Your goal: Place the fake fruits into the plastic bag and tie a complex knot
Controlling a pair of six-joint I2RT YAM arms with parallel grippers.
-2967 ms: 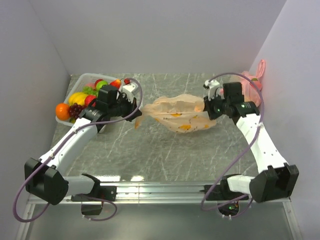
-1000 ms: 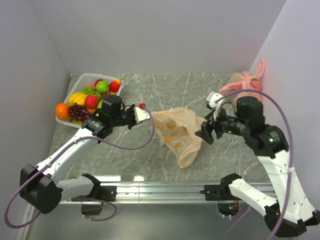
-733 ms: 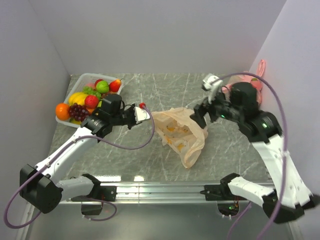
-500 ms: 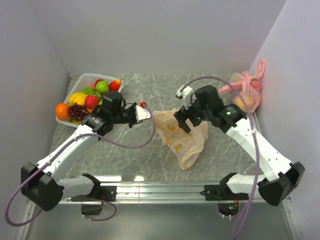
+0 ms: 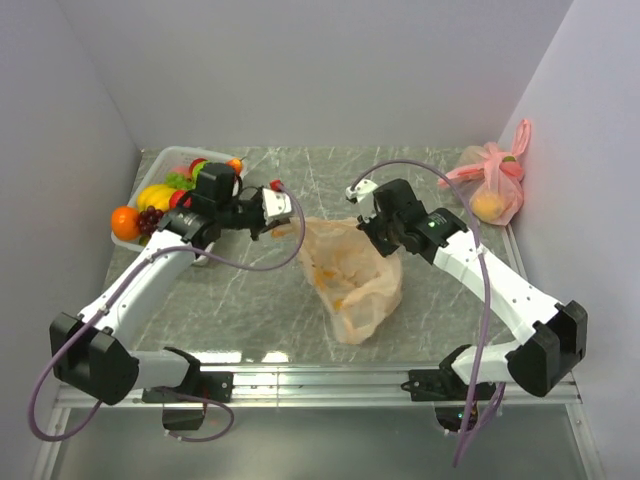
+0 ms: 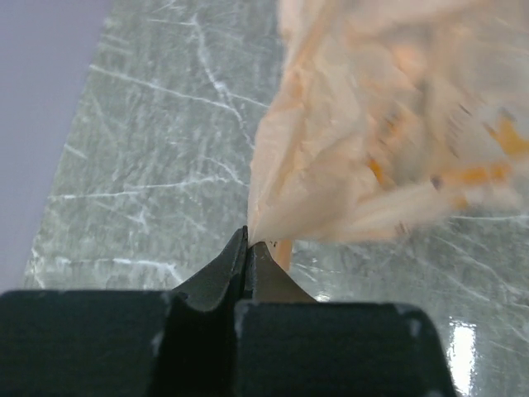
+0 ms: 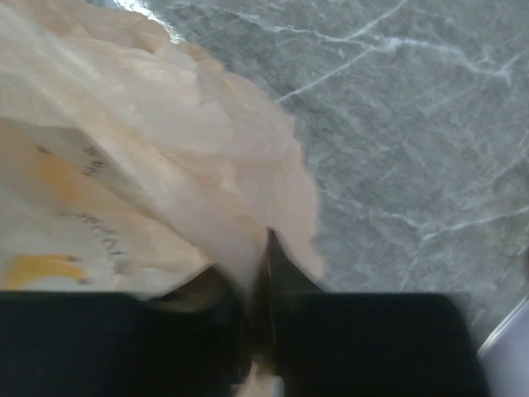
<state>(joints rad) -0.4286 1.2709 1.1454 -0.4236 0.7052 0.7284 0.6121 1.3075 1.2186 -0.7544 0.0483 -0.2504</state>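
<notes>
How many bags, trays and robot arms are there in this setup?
Bags: 2, the peach-orange bag and the pink bag
Trays: 1, the fruit tray
Robot arms: 2, the left arm and the right arm
Total: 5

I've swung my right gripper (image 5: 375, 236) well away from the pink bag (image 5: 490, 185) and closed it on the rim of the plastic bag (image 5: 350, 275). My left gripper (image 6: 248, 241) still holds its corner in about the same place, and the plastic bag, earlier stretched flat, now drapes loosely
</notes>
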